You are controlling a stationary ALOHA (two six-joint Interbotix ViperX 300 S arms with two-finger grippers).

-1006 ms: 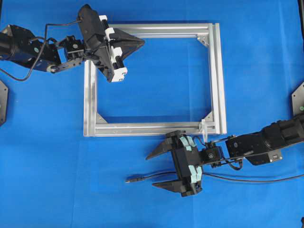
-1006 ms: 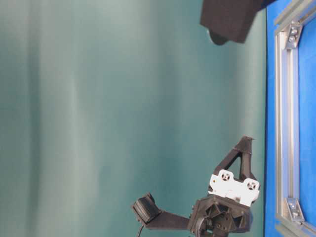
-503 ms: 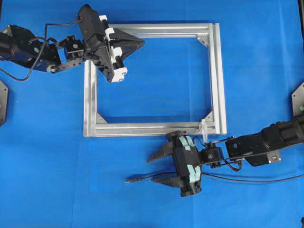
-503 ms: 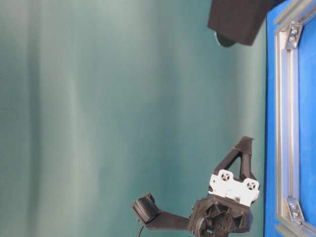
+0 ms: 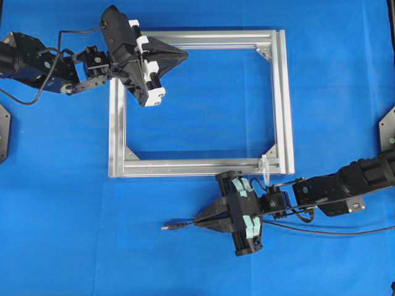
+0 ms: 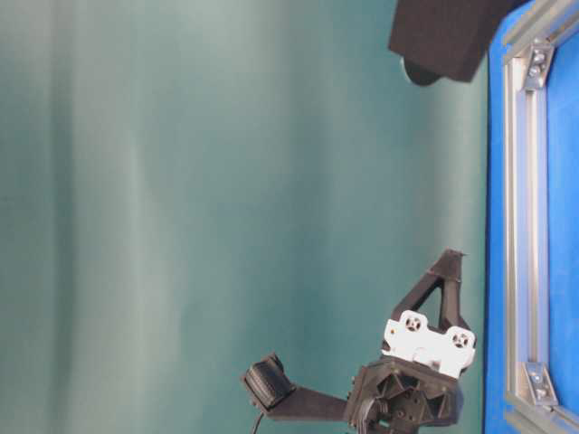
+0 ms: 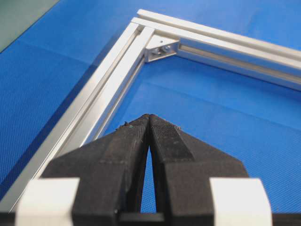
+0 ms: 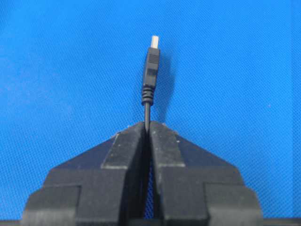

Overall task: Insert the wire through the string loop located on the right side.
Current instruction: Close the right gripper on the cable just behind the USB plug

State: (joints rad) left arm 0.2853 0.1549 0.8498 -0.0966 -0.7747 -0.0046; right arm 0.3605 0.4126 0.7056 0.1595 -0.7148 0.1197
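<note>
Overhead: the right gripper (image 5: 199, 221) pinches the wire (image 5: 179, 226) on the blue cloth (image 5: 62, 216), near the string loop (image 5: 265, 168) on the aluminium frame (image 5: 284, 98). Left wrist view: the left gripper (image 7: 149, 117) hovers pressed together, empty. Right wrist view: the plug (image 8: 150, 70) sticks out beyond the fingertips (image 8: 162, 136).

- I see the wire (image 5: 185, 226): thin, black, plug with metallic tip sticking out past closed fingertips, lying across blue cloth.
- The string loop (image 5: 265, 168): tiny, whitish, at the frame's near-right corner.
</note>
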